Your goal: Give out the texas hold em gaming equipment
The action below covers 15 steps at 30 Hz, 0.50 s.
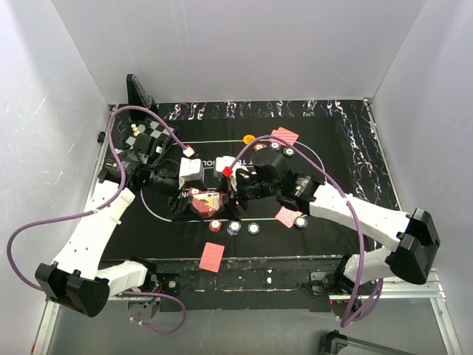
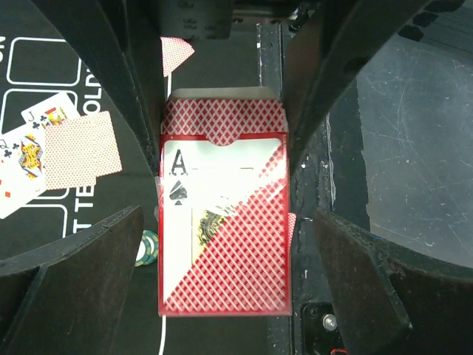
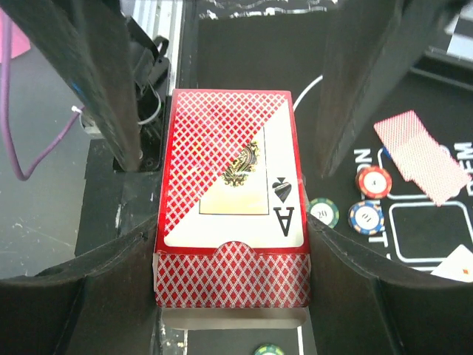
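A red diamond-patterned card box (image 1: 207, 201) with an ace of spades on its face hangs over the black mat between both grippers. My right gripper (image 3: 230, 229) is shut on it, fingers pressed to both long sides of the box (image 3: 230, 222). Around the other end of the box (image 2: 222, 237), my left gripper (image 2: 227, 222) stands open, with gaps on both sides. A red chip (image 1: 215, 225), a blue chip (image 1: 234, 227) and a green chip (image 1: 253, 227) lie in a row just in front. Red-backed cards (image 1: 288, 216) lie right of them.
One red-backed card (image 1: 211, 256) overhangs the mat's front edge, and more lie at the back (image 1: 284, 135) beside a yellow disc (image 1: 249, 138) and several chips (image 1: 275, 146). Face-up cards (image 2: 29, 148) lie on the mat. An open dark case sits at back left.
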{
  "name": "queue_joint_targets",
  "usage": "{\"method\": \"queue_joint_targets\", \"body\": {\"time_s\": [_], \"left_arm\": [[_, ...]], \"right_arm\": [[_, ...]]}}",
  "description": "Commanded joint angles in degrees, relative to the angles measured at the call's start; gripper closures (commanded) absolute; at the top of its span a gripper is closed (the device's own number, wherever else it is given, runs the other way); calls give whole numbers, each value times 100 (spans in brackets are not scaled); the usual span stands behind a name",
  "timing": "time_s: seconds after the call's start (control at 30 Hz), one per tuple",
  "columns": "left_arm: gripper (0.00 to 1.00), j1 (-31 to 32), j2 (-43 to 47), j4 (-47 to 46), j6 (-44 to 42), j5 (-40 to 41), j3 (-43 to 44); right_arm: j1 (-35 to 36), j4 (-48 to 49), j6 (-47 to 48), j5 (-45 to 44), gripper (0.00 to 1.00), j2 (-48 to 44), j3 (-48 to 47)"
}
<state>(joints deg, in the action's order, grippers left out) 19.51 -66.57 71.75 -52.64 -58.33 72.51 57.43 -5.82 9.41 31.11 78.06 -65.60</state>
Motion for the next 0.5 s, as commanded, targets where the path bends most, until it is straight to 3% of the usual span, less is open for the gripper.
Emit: {"method": "queue_joint_targets", "body": {"time_s": [0.0, 0.17, 0.37, 0.47], "left_arm": [[2, -26, 232, -318, 332, -48, 158], [2, -490, 267, -495, 720, -117, 316], [2, -2272, -145, -1135, 1676, -618, 361], [2, -2714, -243, -1530, 2220, -497, 185]], "right_arm": [[-83, 424, -229, -184, 72, -326, 249], [-127, 530, -255, -553, 72, -406, 583], [-127, 898, -396, -597, 73, 50, 970], [-109, 1065, -545, -554, 73, 445, 1014]]}}
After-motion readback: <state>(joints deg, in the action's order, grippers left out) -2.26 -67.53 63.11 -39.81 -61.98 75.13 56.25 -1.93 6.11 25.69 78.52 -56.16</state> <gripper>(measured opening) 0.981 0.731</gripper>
